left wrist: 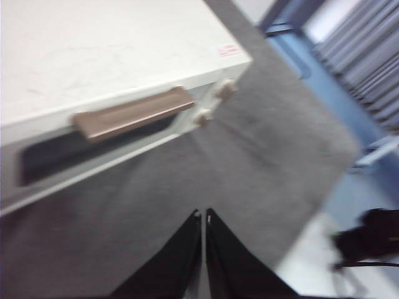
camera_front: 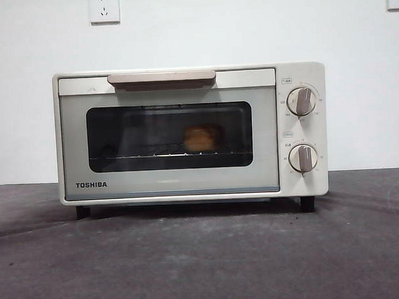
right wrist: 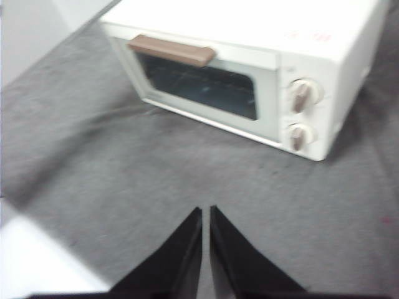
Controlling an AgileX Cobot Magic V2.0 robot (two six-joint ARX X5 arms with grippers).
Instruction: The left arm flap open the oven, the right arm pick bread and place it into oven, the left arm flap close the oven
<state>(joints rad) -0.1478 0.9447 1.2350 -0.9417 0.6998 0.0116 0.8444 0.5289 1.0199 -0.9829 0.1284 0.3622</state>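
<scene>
The cream-white TOSHIBA oven stands on the grey table with its door shut. The golden bread lies on the rack inside, seen through the dark glass, right of middle. The beige handle runs along the door's top. My left gripper is shut and empty, above the table a short way off the oven's handle. My right gripper is shut and empty, over the table well back from the oven's front. Neither arm shows in the front view.
Two beige knobs sit on the oven's right panel. The grey mat spreads in front of the oven. A white wall with sockets is behind. The table edge and blue floor show in the left wrist view.
</scene>
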